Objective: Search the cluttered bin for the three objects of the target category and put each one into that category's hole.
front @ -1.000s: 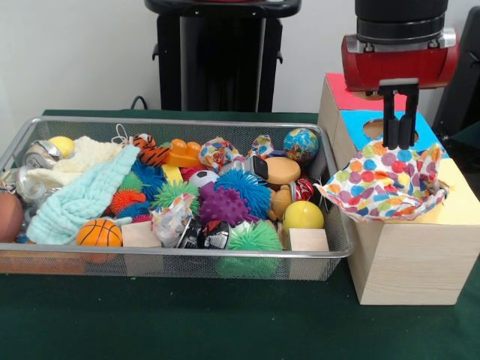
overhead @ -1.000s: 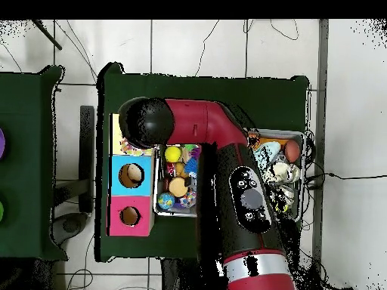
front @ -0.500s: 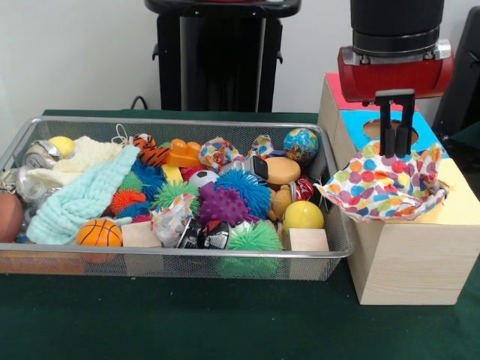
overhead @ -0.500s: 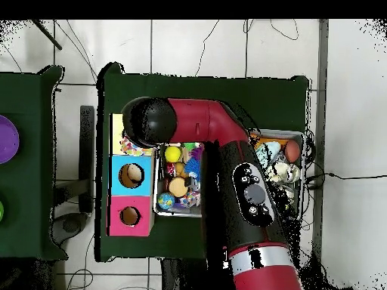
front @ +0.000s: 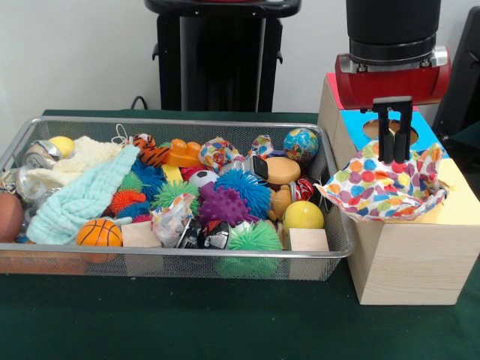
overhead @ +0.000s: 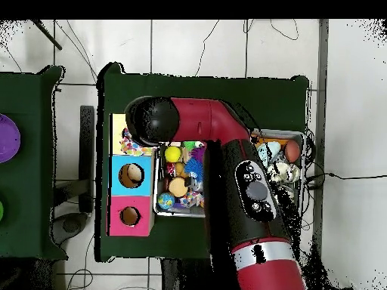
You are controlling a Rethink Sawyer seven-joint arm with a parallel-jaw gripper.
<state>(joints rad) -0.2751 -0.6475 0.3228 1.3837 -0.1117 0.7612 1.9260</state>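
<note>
Judging by its crumpled folds, the cloth (front: 386,184) would handle as something light, limp and soft, with no stiffness to guide it, so a pinch near the bunched middle would give the surest hold, while the loose corners would likely catch on the edges of a hole. It was a thin white fabric printed with dots in orange, pink, blue, green and yellow, and it lay heaped on top of the wooden box (front: 409,259), spread across the yellow section and hanging a little over the side nearest the wire basket (front: 172,259). Above it stood the gripper (front: 394,150), its black fingers hanging straight down with their tips at the upper folds of the cloth; they looked close together, but whether they pinched any fabric could not be told. Behind the cloth a round hole (front: 377,128) showed in the blue section. From overhead the arm (overhead: 227,174) covered the yellow section, and the basket beside the box was packed with balls, spiky toys, blocks and a pale green towel (front: 82,199)
</note>
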